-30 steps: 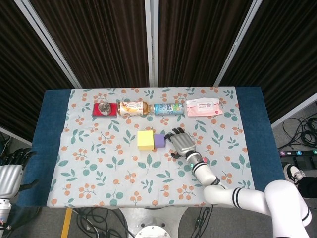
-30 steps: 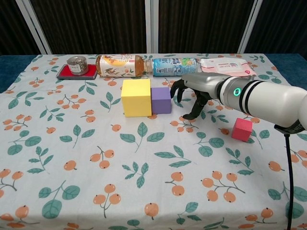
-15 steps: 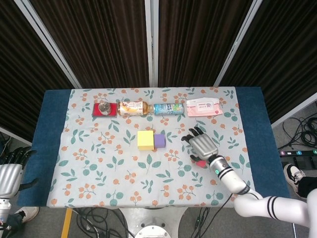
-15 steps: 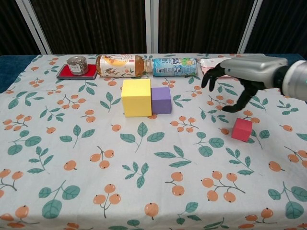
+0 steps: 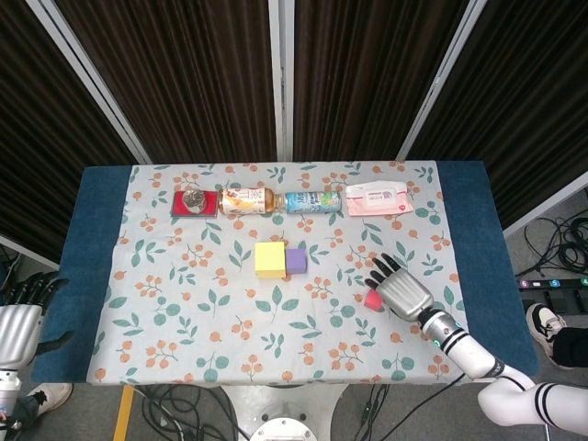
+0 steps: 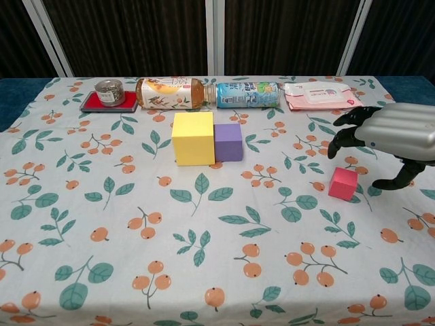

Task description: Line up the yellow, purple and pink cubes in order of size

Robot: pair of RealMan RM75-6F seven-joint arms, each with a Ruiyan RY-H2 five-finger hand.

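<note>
We are hovering our right hand just beside the pink cube, over the right half of the table, with the fingers apart and curled downward around nothing. The pink cube is sitting alone on the cloth, near the right edge and closer to the front than the other two cubes. In the head view the hand is partly covering it, so we cannot tell from there whether any finger is touching it; in the chest view the hand is looking clear of it, the thumb hanging to the cube's right.

Our left hand is idling off the table's left edge, fingers loosely apart, holding nothing.

Farther in, toward the middle of the table, the yellow cube and the purple cube are standing side by side and touching, yellow on the left. Pink is the smallest, so we judge the step in hand is picking it up and setting it to the right of purple.

To do this well, we are aiming to bring the hand straight down over the cube, thumb on one face and fingers on the opposite one, squeezing squarely so it is not twisting. Then we should be lifting it clear of the cloth, carrying it left and in, and lowering it flush against purple without nudging the pair.

Along the far edge a tin on a red pad, two lying bottles and a wipes pack are staying out of our path.
</note>
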